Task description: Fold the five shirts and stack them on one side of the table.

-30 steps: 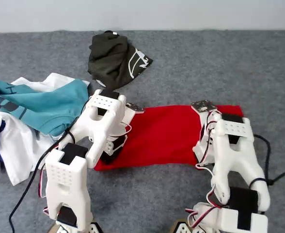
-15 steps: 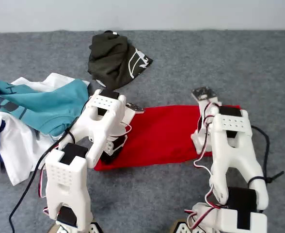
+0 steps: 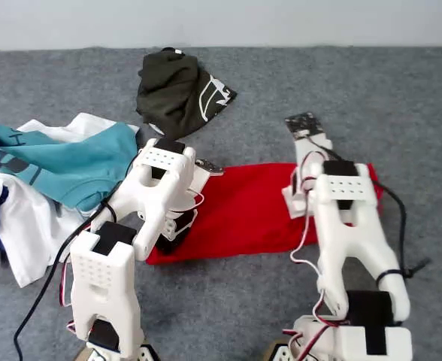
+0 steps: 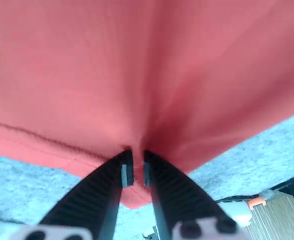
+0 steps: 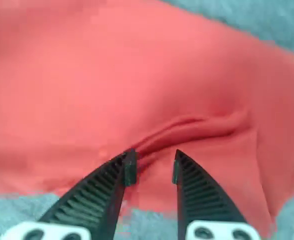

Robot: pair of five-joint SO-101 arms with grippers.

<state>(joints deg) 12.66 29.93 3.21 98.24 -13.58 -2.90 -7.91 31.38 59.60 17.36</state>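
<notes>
**Red shirt flat between both arms, one hem pinched**

In the high view, both side edges of the red shirt (image 3: pixel 243 210) are covered by the left arm (image 3: pixel 153 195) and the right arm (image 3: pixel 345 218), and both grippers are partly hidden beneath them. The shirt is spread flat on the grey table (image 3: pixel 356 98), lightly creased. Its hem is clamped in the left gripper (image 4: pixel 134 167), whose fingertips are nearly together. The right gripper (image 5: pixel 152 167) is held with jaws apart over the cloth, a raised crease ending at one fingertip. A dark shirt (image 3: pixel 180 90) is crumpled farther back. A teal shirt (image 3: pixel 71 165) is heaped on a white shirt (image 3: pixel 18 226) at the left side.
</notes>
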